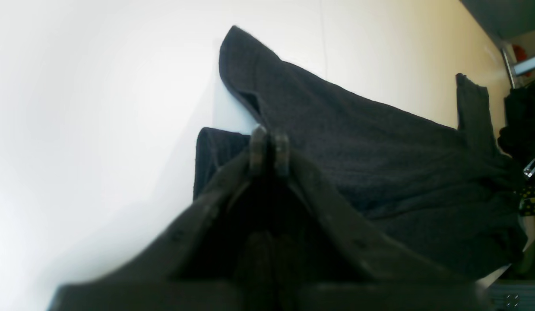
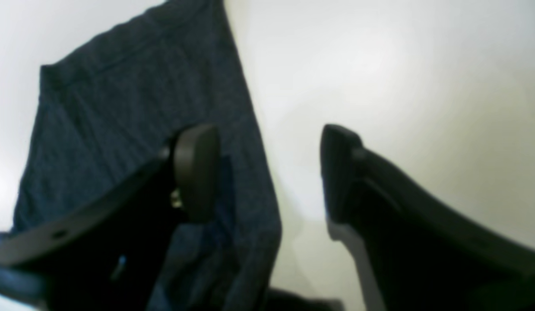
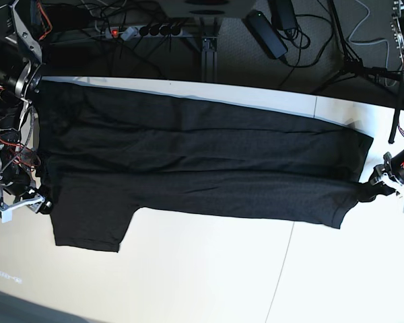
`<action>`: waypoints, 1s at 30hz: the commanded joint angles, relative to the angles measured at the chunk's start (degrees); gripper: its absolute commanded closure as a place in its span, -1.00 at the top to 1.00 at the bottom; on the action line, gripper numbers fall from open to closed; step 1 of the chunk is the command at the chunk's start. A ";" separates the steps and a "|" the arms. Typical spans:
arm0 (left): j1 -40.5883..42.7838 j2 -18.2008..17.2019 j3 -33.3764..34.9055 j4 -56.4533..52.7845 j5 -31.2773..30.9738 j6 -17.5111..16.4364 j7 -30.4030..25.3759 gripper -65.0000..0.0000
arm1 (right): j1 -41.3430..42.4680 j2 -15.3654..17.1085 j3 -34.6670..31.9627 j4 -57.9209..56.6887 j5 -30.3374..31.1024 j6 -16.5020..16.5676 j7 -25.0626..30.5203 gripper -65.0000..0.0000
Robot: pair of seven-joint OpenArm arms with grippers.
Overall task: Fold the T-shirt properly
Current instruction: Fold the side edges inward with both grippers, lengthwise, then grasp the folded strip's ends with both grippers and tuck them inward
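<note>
The black T-shirt (image 3: 188,168) lies stretched lengthwise across the white table (image 3: 209,282), folded in long bands, with one sleeve (image 3: 91,225) sticking out at the front left. No print shows. My left gripper (image 3: 376,187) is at the shirt's right end, shut on a bunched corner of the cloth. In the left wrist view the fingertips (image 1: 258,147) are pressed together over the dark fabric (image 1: 379,151). My right gripper (image 3: 46,204) is at the shirt's left edge. In the right wrist view it (image 2: 267,172) is open, one finger over the fabric (image 2: 133,108), the other over bare table.
Behind the table's far edge, a power strip (image 3: 145,30), cables and a dark adapter (image 3: 266,30) lie on the floor. A tripod stand (image 3: 353,64) is at the back middle. Arm wiring (image 3: 7,134) runs along the left edge.
</note>
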 commanded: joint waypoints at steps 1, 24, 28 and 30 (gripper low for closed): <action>-1.22 -1.18 -0.44 1.46 -1.22 -1.35 -0.96 -1.00 | 0.57 0.61 0.11 -0.35 -0.44 2.49 -1.16 0.15; -1.20 -1.18 -0.44 3.06 -1.20 -1.35 0.11 -1.00 | 1.03 -7.30 -5.70 -0.44 -1.36 3.52 -1.07 -0.02; -1.20 -1.16 -0.44 3.06 -1.22 -1.35 0.11 -1.00 | 1.03 -7.30 -7.67 -0.37 -1.57 3.50 -1.05 -0.74; -1.22 -1.16 -0.44 3.06 -1.25 -1.35 0.07 -1.00 | 0.96 -7.28 -7.67 0.15 -1.79 3.50 -1.05 -1.00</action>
